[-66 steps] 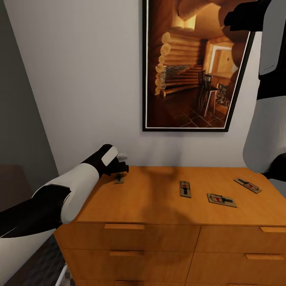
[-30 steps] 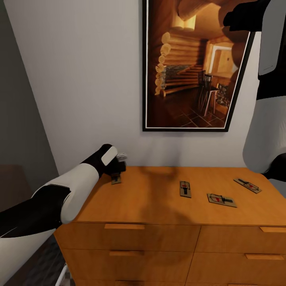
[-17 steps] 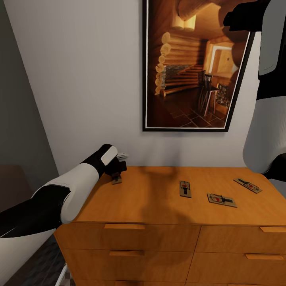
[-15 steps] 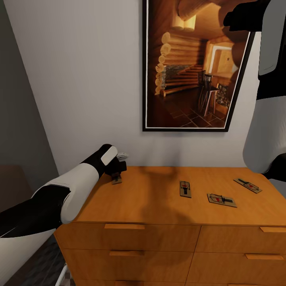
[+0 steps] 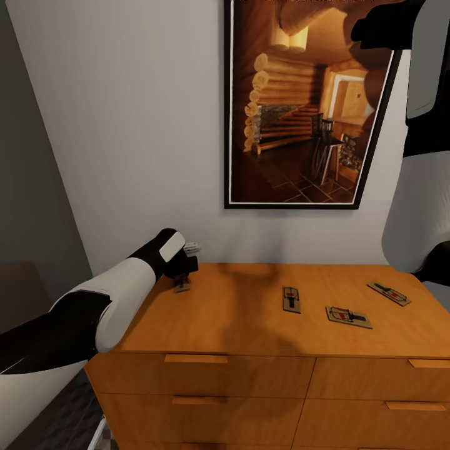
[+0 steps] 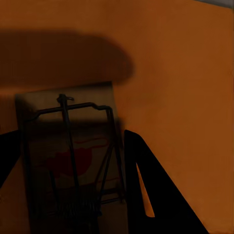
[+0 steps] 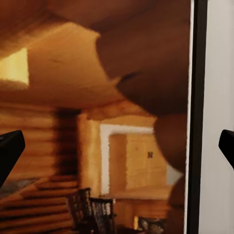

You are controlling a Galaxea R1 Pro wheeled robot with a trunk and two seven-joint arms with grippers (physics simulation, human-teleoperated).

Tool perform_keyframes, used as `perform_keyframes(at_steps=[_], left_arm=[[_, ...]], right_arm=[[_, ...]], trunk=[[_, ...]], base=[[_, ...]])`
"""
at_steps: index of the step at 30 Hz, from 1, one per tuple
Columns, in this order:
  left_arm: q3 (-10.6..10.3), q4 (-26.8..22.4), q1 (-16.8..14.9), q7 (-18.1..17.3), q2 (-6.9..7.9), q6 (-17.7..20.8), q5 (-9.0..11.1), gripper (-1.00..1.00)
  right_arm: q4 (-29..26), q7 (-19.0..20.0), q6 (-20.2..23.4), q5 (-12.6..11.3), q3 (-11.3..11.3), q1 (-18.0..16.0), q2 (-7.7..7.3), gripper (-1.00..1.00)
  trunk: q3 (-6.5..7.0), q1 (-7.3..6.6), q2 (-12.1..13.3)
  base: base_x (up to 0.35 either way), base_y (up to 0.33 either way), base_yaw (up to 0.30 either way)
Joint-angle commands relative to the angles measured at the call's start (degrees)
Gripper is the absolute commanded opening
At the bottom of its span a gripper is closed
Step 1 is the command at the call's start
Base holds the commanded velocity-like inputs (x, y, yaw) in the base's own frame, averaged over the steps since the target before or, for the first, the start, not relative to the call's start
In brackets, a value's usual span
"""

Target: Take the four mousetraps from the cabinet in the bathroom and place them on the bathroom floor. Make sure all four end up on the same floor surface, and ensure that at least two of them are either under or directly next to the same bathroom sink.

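Reaching over the back left corner of the cabinet (image 5: 250,325), the left gripper (image 5: 182,275) has its two dark fingers (image 6: 156,195) set on either side of a mousetrap (image 6: 73,161), close against its long edges; whether they actually clamp it cannot be told. That trap shows a red patch under its wire bar, with no readable writing. Three more mousetraps (image 5: 291,299) (image 5: 348,316) (image 5: 389,293) lie flat on the cabinet top toward the right, apart from one another. The right gripper (image 7: 117,146), raised high, faces the log-cabin picture (image 5: 300,106) on the wall, fingers spread wide and holding nothing
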Motion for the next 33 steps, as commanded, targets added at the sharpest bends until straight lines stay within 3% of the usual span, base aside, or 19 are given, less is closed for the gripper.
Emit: perform_keyframes(at_steps=[1, 23, 33], left_arm=[[-0.46, -0.08, -0.03, 0.26, 0.02, 0.33, 0.46, -1.00], [-0.50, 0.13, -0.04, 0.32, 0.09, 0.94, 0.43, -1.00], [-0.46, 0.18, -0.04, 0.33, 0.17, 3.55, 0.45, -1.00]], right_arm=[[0.02, -0.47, 0.22, -0.43, 0.16, -0.05, -0.07, 1.00], [1.52, -0.47, 0.22, -0.50, 0.08, 0.02, -0.06, 1.00], [1.93, -0.47, 0.22, -0.93, 0.05, 0.29, -0.10, 1.00]], trunk=[[0.12, -0.23, 0.38], [4.07, -5.06, 9.21], [5.86, -7.26, 13.22]], base=[[0.000, 0.000, 0.000], [0.000, 0.000, 0.000], [0.000, 0.000, 0.000]])
